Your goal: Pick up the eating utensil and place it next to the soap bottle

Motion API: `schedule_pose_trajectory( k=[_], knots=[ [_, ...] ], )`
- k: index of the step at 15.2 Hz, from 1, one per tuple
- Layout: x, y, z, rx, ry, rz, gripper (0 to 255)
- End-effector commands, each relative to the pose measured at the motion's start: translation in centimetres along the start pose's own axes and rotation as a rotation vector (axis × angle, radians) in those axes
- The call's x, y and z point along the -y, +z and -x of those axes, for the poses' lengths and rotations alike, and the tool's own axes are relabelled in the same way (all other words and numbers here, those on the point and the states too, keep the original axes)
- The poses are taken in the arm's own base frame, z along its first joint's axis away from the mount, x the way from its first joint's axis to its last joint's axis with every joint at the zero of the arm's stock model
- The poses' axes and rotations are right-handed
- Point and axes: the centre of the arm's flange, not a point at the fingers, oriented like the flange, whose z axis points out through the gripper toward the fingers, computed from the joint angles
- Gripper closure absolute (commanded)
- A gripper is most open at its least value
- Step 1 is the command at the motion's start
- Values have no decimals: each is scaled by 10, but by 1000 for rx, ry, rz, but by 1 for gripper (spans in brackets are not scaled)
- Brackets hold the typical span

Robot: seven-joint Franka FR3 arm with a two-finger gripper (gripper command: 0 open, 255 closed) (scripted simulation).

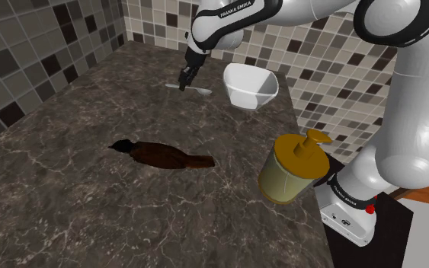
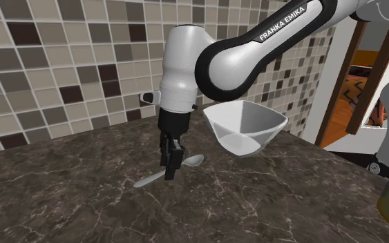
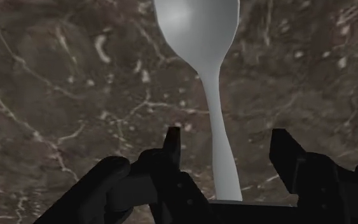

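- Dark brown object (image 1: 167, 156) lies mid-counter, apart from spoon; hazard only if carry swings wide.
- Gripper (image 1: 184, 82) low over grey spoon (image 1: 203, 90), fingers spread either side of handle, not touching.
- Spoon flat on dark marble counter (image 1: 52, 198).
- Thin handle may pivot or slip out on closing.
- White bowl (image 1: 249, 85) just beside; lift could clip it.
- Soap bottle (image 1: 290, 171) well apart, near counter edge; placing too close may topple it.

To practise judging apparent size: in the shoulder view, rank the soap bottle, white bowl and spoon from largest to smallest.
1. soap bottle, but it is nearest the camera, so its lead is unsure.
2. bowl.
3. spoon, plainly smallest.
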Motion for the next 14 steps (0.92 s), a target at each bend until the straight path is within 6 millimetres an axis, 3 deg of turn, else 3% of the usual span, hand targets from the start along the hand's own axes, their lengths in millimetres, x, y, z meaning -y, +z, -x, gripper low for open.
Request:
schedule_pose_trajectory(
  k=[1, 9, 14],
  knots=[
    [0, 0, 0, 0, 0, 0, 255],
    [0, 0, 0, 0, 0, 0, 255],
    [3, -26, -6, 0, 0, 0, 255]
  ],
)
